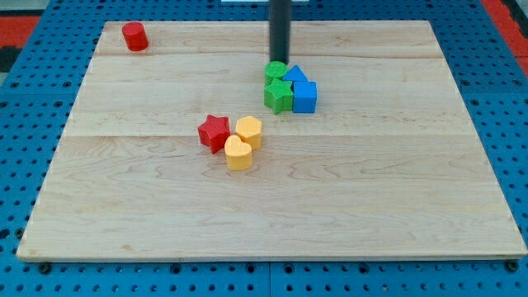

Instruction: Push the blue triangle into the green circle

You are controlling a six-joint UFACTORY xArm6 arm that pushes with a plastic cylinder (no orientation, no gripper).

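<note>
The blue triangle sits right of centre near the view's top, touching the green circle on its left. A green star lies just below the circle and a blue cube just below the triangle, all packed together. My tip comes down from the view's top as a dark rod and stands right behind the green circle, at its top edge, slightly left of the blue triangle.
A red star, a yellow hexagon and a yellow heart cluster at the board's middle. A red cylinder stands at the top left corner. The wooden board lies on blue pegboard.
</note>
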